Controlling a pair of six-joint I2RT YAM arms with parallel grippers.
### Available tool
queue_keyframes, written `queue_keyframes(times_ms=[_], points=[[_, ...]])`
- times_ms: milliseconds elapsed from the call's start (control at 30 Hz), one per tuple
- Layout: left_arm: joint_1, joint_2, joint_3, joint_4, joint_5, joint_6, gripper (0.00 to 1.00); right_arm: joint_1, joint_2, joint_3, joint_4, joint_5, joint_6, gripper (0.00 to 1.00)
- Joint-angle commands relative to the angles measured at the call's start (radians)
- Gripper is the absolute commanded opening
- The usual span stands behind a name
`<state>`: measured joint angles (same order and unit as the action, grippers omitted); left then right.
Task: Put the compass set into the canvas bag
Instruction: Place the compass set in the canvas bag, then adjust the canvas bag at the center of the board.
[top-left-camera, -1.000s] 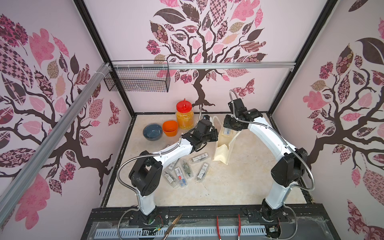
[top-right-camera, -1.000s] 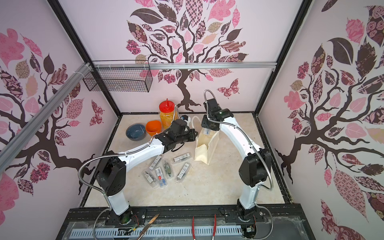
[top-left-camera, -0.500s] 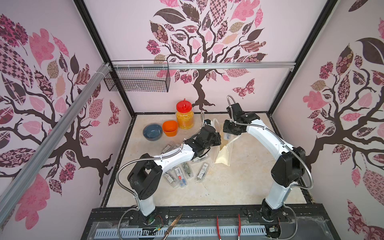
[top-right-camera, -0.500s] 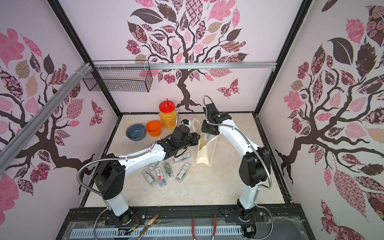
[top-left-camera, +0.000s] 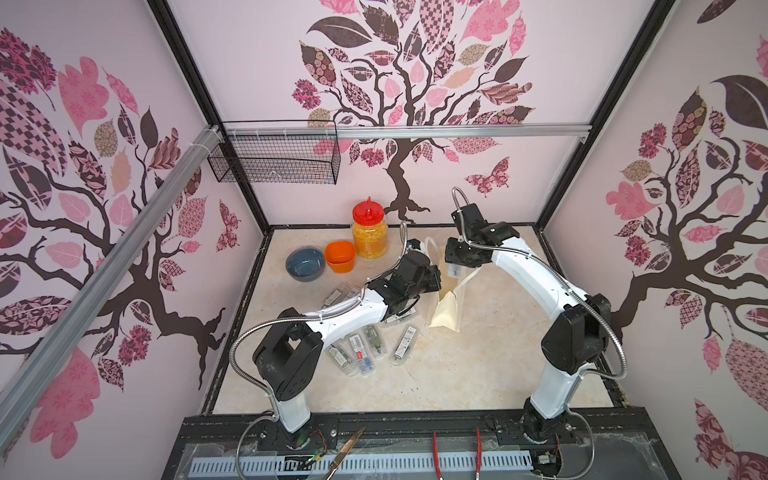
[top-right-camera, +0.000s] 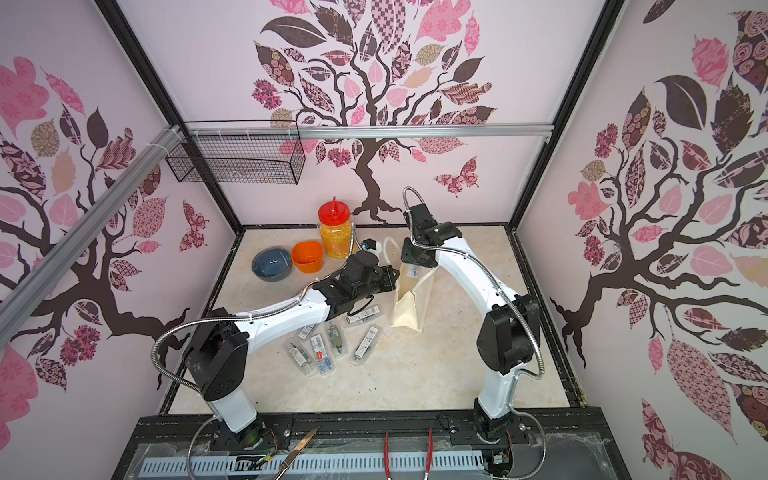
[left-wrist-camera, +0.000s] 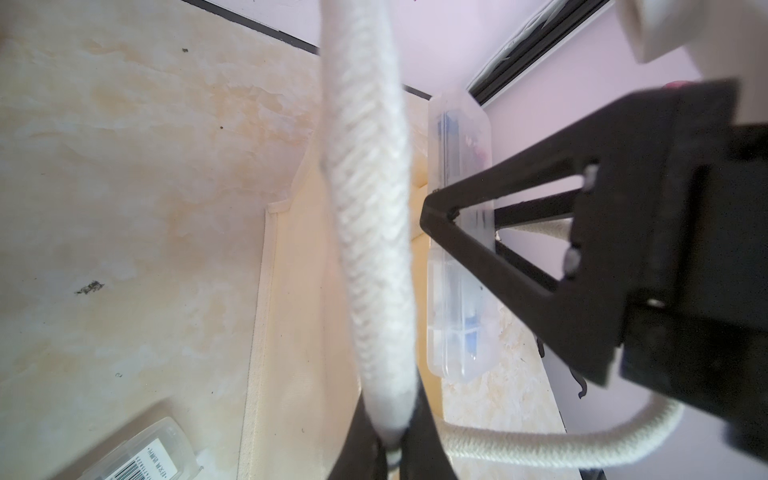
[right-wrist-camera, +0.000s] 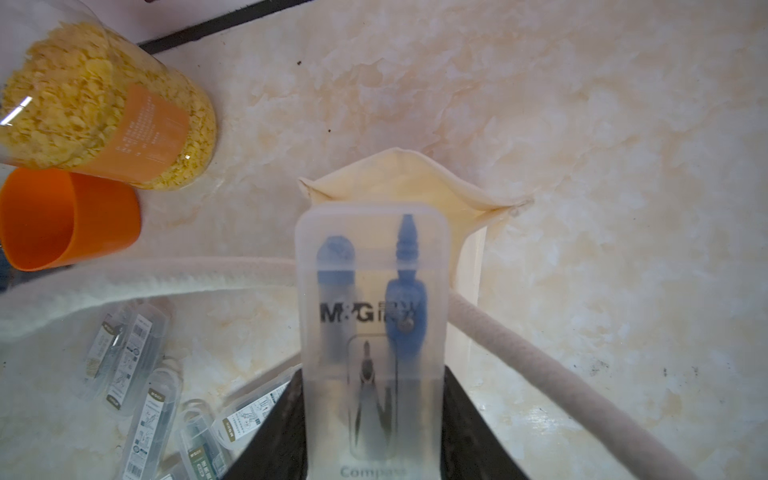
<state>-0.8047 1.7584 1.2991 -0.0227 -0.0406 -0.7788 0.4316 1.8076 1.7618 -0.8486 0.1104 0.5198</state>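
Right gripper (right-wrist-camera: 374, 376): we see its two black fingers clamped on the sides of the compass set (right-wrist-camera: 374, 332), a clear plastic case with a blue compass inside.
Compass set: it hangs lengthwise from the right gripper, clear of the table (top-left-camera: 478, 353), with its free end pointing down at the open mouth of the canvas bag (right-wrist-camera: 415, 166). In both top views the case (top-left-camera: 456, 270) sits directly over the bag (top-left-camera: 446, 305), between its two handles.
Depth: we cannot tell whether the end of the case has crossed the bag's rim.
Left gripper (left-wrist-camera: 390, 440): closed on one white woven handle (left-wrist-camera: 370, 208) of the bag, holding the loop up and off to the side of the case (left-wrist-camera: 459, 291).
Canvas bag: upright on the table between the two arms, mouth spread open, its second handle draped beside the right gripper's fingers.
Loose cases (top-left-camera: 365, 349): we count several more clear cases scattered on the table under the left arm, well apart from the right gripper.
Background: an orange cup (top-left-camera: 340, 256), a blue bowl (top-left-camera: 305, 264) and a red-lidded jar (top-left-camera: 370, 237) stand near the back wall.
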Motion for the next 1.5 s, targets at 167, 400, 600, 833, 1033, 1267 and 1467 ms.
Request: queue_keyframes(times_ms=[167,400,600,833,1033,1267,1467], points=[[0.001,-0.041,-0.036,0.039,-0.003,0.009,0.00,0.010,0.069,0.030,-0.040,0.025,0.003,0.45],[0.000,-0.049,-0.040,0.037,-0.009,0.015,0.00,0.010,0.077,0.012,-0.026,0.044,-0.004,0.51],[0.000,-0.047,-0.041,0.037,-0.008,0.013,0.00,0.009,0.081,0.006,-0.012,0.032,-0.005,0.57],[0.001,-0.045,-0.041,0.029,-0.011,0.012,0.00,0.010,0.075,0.084,-0.055,0.048,-0.014,0.61],[0.002,-0.043,-0.044,0.027,-0.013,0.010,0.00,0.010,0.026,0.286,-0.165,0.073,-0.084,0.69],[0.004,-0.053,-0.052,0.019,-0.024,0.018,0.00,0.006,-0.032,0.352,-0.296,0.097,-0.154,0.73],[0.006,-0.055,-0.050,0.011,-0.025,0.019,0.00,0.009,-0.183,0.207,-0.284,0.172,-0.090,0.61]])
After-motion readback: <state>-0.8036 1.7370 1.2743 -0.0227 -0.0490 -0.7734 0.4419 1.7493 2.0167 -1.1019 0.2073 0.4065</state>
